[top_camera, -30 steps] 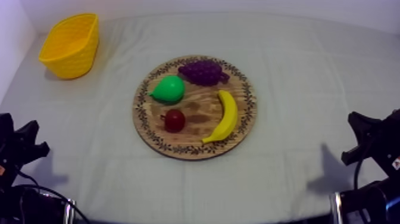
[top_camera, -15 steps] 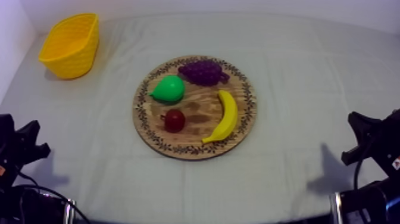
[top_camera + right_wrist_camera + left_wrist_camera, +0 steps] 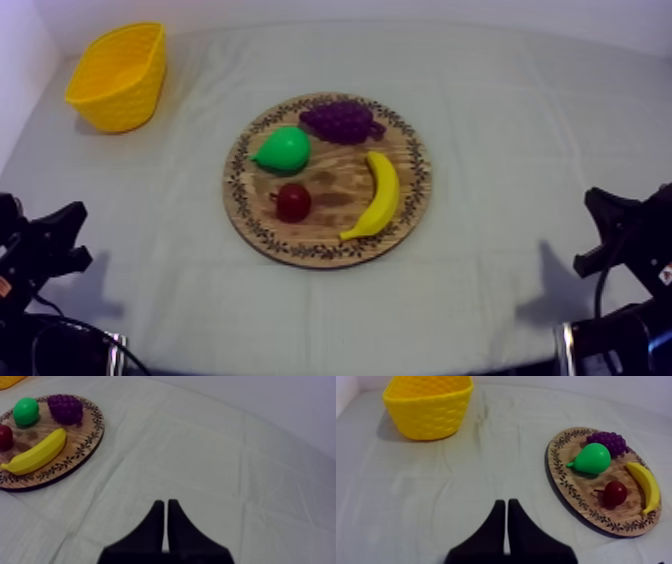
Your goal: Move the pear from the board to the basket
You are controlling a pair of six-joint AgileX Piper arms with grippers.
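So, the pear (image 3: 283, 150) lies on its side at the left part of the wooden board (image 3: 335, 185), just beside the grapes (image 3: 342, 120) and on the side nearer the yellow basket (image 3: 118, 75) in the far left corner, which I judge makes it my left arm's job. My left gripper (image 3: 506, 507) hangs well above bare cloth, well apart from the board, fingers pressed together into a narrow wedge on nothing. My right gripper (image 3: 165, 507) is likewise closed and empty.

Small red fruit (image 3: 293, 202): round, dark red.
Banana (image 3: 378, 194): yellow, curved, just right of it.
Grapes (image 3: 342, 120): purple bunch, farthest back.
Cloth (image 3: 500, 120): grey-white, creased.
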